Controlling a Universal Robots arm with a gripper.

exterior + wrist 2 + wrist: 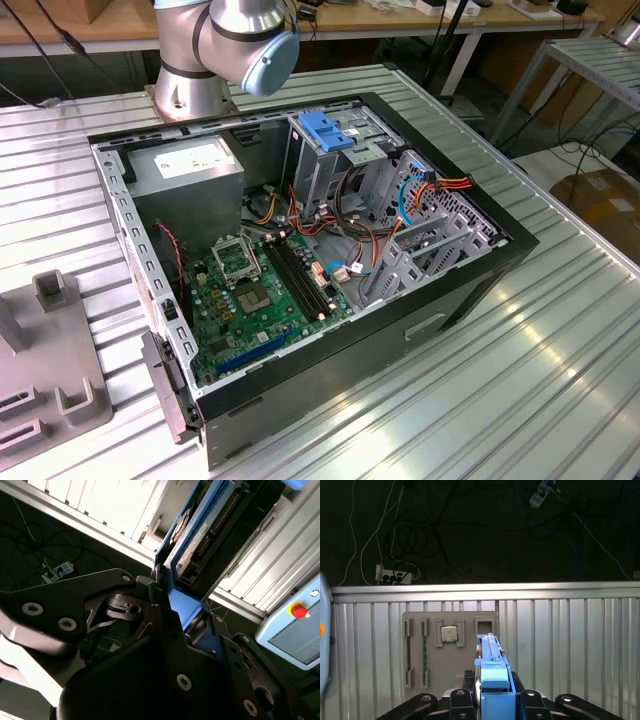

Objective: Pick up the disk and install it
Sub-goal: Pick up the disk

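First wrist view: the gripper (493,689) is clamped on the disk (492,672), its black fingers (470,682) pressed against either side of the blue carrier rails. The disk stands on edge between them, held in the air above the ribbed metal table (570,645). Beyond it on the table lies a grey fixture (451,617) carrying a square processor chip (448,633) and two narrow strips (424,650) set in slots. Past the table's edge, cables and a power strip (395,573) lie on the dark floor.

In the second wrist view the same grasp is seen from the side: the gripper (182,612) pinches the disk (192,540) at one end, and the drive's circuit-board face and blue rail run away from the fingers (160,602). A pale blue pendant with a red button (299,611) sits near the picture's edge.

In the exterior view an open computer case (400,330) lies on the table (520,400), with the arm (230,40) rising behind it. Inside the case, a grey power-supply box (190,170) sits at the corner nearest the arm. Just beside it, toward the exterior view's right, is a metal drive cage (315,170) with a blue handle (325,130) on top. A green motherboard (255,290) covers the case floor, and bundles of coloured wires run between the cage and the board. The grey fixture (50,380) rests on the table at the exterior view's left, apart from the case.
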